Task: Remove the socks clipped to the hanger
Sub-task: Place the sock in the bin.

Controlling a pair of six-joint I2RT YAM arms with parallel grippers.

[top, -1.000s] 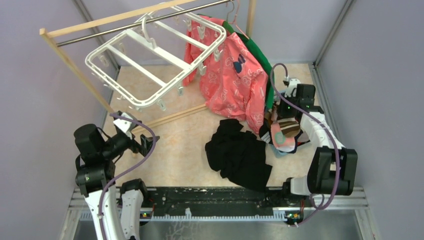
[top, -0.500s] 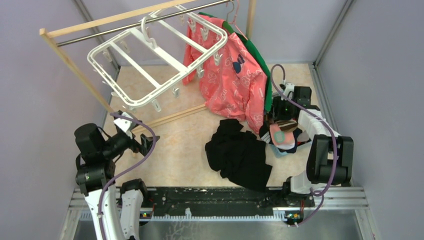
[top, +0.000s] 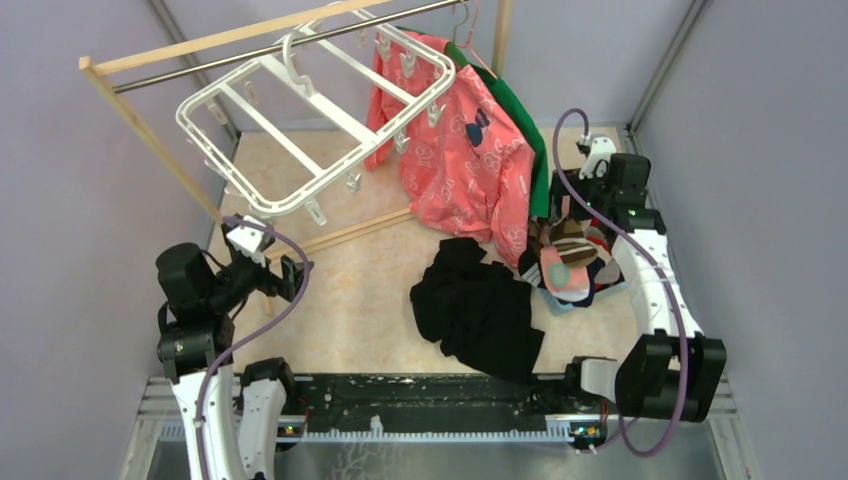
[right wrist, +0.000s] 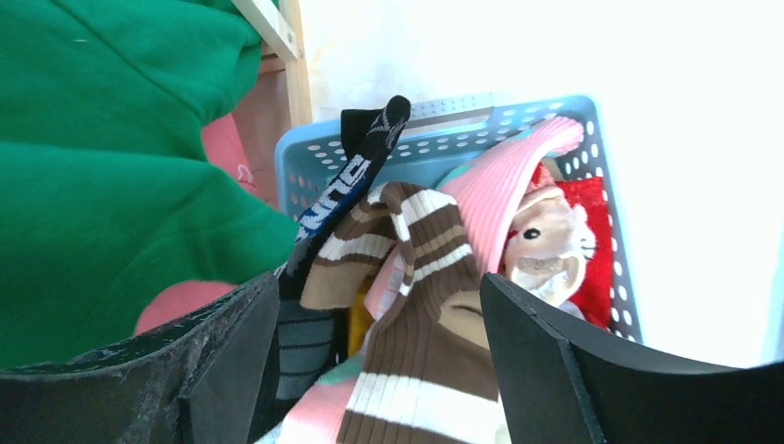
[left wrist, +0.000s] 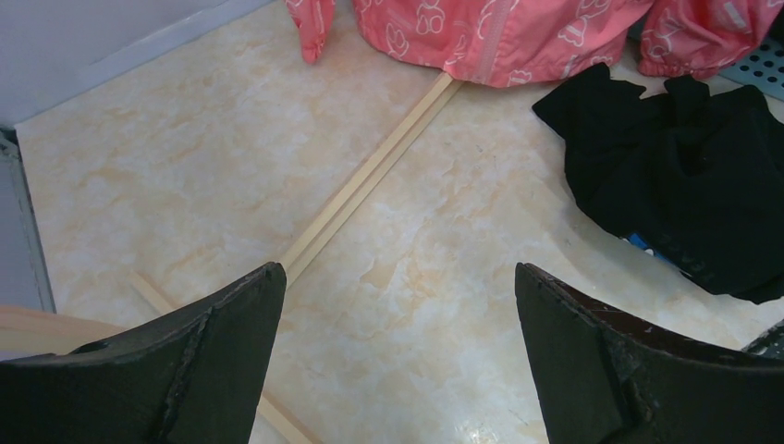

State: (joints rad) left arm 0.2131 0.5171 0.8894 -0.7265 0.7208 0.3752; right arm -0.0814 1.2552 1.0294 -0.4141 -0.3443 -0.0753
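The white hanger [top: 310, 120] hangs tilted from the rail at the upper left, and the clips that show on it are bare. Several socks [top: 570, 265] are heaped in a blue basket [right wrist: 444, 120] at the right. A brown striped sock [right wrist: 416, 305] lies on top, with a pink sock [right wrist: 504, 185], a black one [right wrist: 370, 139] and a red one [right wrist: 587, 240] around it. My right gripper [top: 570, 215] [right wrist: 379, 282] is open just above the heap, the brown sock lying loose below its fingers. My left gripper [top: 295, 278] [left wrist: 398, 270] is wide open over bare floor, holding nothing.
A pink printed shirt [top: 465, 150] and a green garment [right wrist: 111, 166] hang on the rail beside the basket. A black cloth heap [top: 480, 310] lies mid-floor. The rack's wooden base bar [left wrist: 370, 176] crosses the floor ahead of the left gripper. Walls close in on both sides.
My right gripper has gone from shut to open and drawn back from the heap, leaving the brown striped sock on top. The hanger swung a little. The left arm barely shifted.
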